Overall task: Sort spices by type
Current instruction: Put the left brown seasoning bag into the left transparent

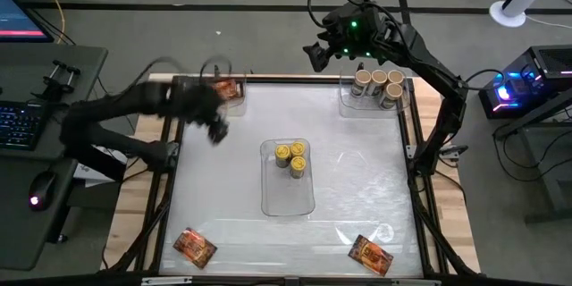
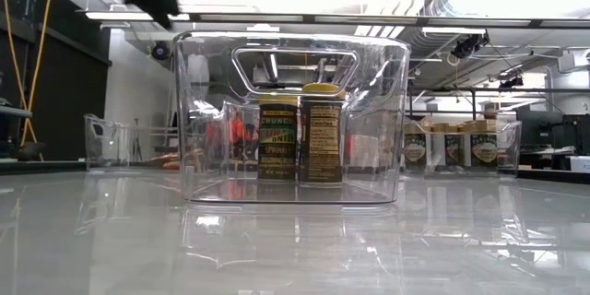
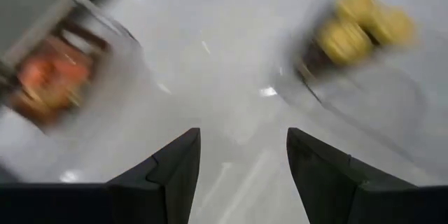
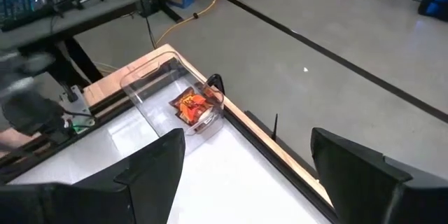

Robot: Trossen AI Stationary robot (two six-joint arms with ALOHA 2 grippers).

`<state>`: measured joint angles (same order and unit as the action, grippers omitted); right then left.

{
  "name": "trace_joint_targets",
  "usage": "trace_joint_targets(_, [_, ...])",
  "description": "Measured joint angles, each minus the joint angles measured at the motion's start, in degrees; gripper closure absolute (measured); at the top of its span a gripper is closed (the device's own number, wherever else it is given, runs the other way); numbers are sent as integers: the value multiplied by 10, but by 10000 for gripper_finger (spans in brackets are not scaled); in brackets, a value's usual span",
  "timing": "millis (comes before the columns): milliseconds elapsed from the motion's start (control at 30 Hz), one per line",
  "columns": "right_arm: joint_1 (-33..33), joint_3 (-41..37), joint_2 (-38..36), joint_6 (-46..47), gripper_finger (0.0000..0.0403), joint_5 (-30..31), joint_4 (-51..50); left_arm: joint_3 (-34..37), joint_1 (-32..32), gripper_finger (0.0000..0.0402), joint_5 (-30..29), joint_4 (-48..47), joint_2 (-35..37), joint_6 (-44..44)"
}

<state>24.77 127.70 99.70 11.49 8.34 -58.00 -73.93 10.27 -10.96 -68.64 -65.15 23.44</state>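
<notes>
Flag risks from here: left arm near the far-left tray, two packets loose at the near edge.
1. The left tool is open, empty and motion-blurred beside the far-left tray; a fast swing might clip its wall.
2. The near-left packet and near-right packet lie flat by the table's near edge; a poor pinch may push one off.
3. The centre tray holding the yellow-lid jars sits between the left tool and the near-right packet, so a low reach could bump it.
</notes>
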Motion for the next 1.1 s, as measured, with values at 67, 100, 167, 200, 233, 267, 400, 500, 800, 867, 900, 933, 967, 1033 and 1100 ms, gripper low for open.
trace_joint_targets(67, [0, 0, 0, -7, 100, -4, 0, 0, -110, 202, -27, -46, 15, 93])
trace_joint_targets(100, [0, 0, 0, -11, 100, -5, 0, 0, -167, 202, -32, -65, 17, 142])
trace_joint_targets(167, [0, 0, 0, -15, 100, -10, 0, 1, -274, 202, -44, -91, 12, 239])
trace_joint_targets(200, [0, 0, 0, -16, 100, -12, 0, 1, -324, 202, -46, -96, 5, 286])
trace_joint_targets(233, [0, 0, 0, -17, 100, -14, 0, 1, -371, 202, -44, -98, -4, 320])
trace_joint_targets(267, [0, 0, 0, -17, 100, -15, 0, 1, -415, 202, -39, -98, -16, 335])
trace_joint_targets(400, [0, 0, 0, -30, 100, -16, 0, 1, -566, 202, -1, -107, -88, 242])
trace_joint_targets(500, [0, 0, 0, -30, 100, -17, 0, 1, -636, 202, 11, -111, -147, 144])
trace_joint_targets(800, [-2, 0, 0, -24, 100, -30, 0, 2, -678, 202, 52, 65, -250, 123])
trace_joint_targets(867, [-2, 0, 0, -24, 100, -30, 0, 2, -679, 202, 53, 80, -264, 126])
trace_joint_targets(900, [-2, 0, 0, -24, 100, -30, 0, 5, -680, 202, 54, 77, -270, 135])
trace_joint_targets(933, [-2, 0, 0, -24, 100, -30, 0, 14, -683, 202, 58, 80, -274, 148])
trace_joint_targets(967, [-2, 0, 0, -24, 100, -30, 0, 28, -687, 202, 65, 87, -275, 162])
trace_joint_targets(1033, [-2, 0, 0, -24, 100, -30, 0, 63, -699, 202, 89, 115, -273, 177])
trace_joint_targets(1100, [-2, 0, 0, -24, 100, -31, 0, 94, -712, 202, 111, 144, -268, 166])
